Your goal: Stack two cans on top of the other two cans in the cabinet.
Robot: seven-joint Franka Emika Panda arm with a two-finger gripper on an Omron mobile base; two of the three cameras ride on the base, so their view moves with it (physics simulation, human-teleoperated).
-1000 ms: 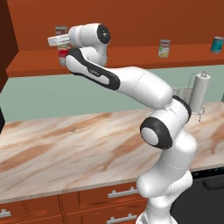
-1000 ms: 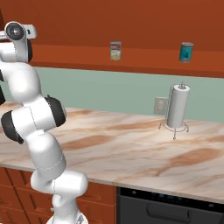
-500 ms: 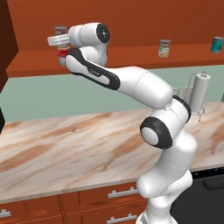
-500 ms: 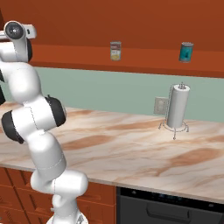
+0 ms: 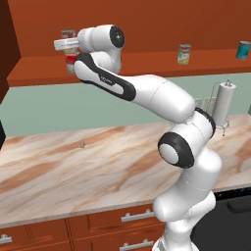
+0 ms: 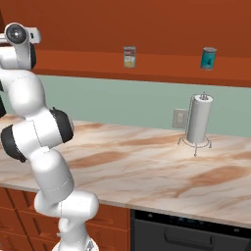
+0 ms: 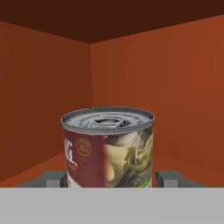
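Note:
My gripper (image 5: 68,46) reaches into the far left end of the cabinet (image 5: 147,61), shut on a tin with a dark red label with a picture of yellow pasta (image 5: 68,34). In the hand view that tin (image 7: 109,144) stands upright between my fingertips (image 7: 53,177), silver top showing; its base is hidden. Just under my hand a red-and-white tin (image 5: 71,61) shows on the ledge; whether the two tins touch I cannot tell. A yellow-and-green tin (image 5: 184,54) (image 6: 129,57) stands mid-shelf. The teal tin (image 5: 243,49) (image 6: 209,58) stands further right.
The cabinet's left side wall (image 7: 43,96) and back panel (image 7: 166,87) close in around the held tin. On the marble counter (image 5: 88,166) stands a paper towel holder (image 5: 223,103) (image 6: 198,120). Drawers (image 5: 98,225) and an oven (image 6: 196,230) sit below.
My hand with its tin has shifted only slightly at the left end of the shelf. The other tins have not moved.

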